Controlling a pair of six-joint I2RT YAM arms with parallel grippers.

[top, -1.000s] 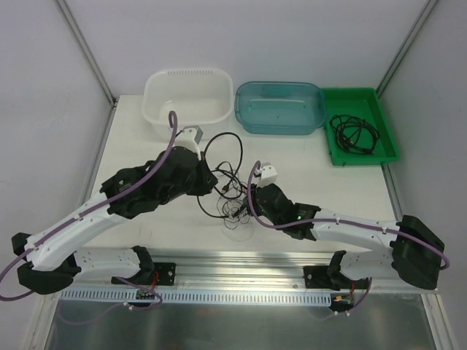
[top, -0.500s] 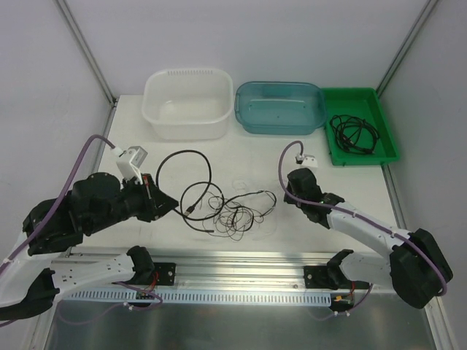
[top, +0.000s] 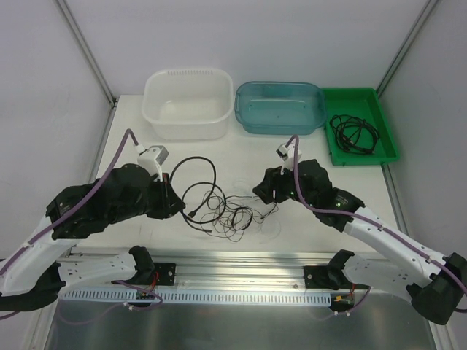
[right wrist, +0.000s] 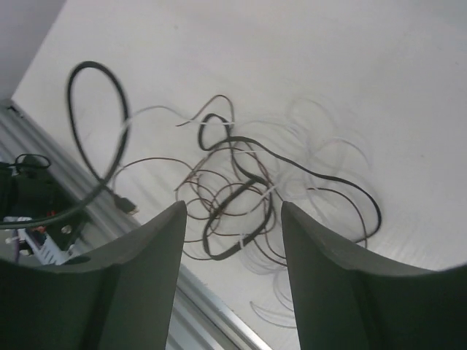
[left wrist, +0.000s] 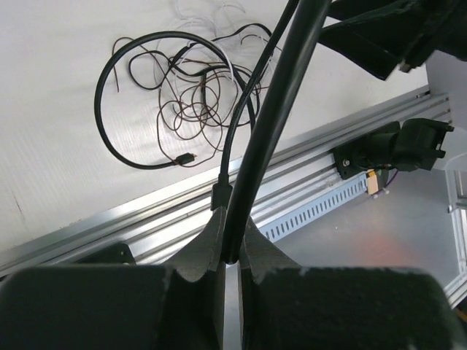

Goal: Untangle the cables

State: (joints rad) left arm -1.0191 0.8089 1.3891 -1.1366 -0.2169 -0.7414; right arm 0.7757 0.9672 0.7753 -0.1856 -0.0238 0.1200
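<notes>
Spreading left-right, tangled cables [top: 233, 211]; black end in left jaws

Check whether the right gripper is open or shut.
Open: the right gripper has its jaws apart, nothing between them, above the tangled cables.

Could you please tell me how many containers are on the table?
3: a white tub at the far left, a teal bin in the middle, and a green tray on the right, holding a coiled black cable.
</notes>
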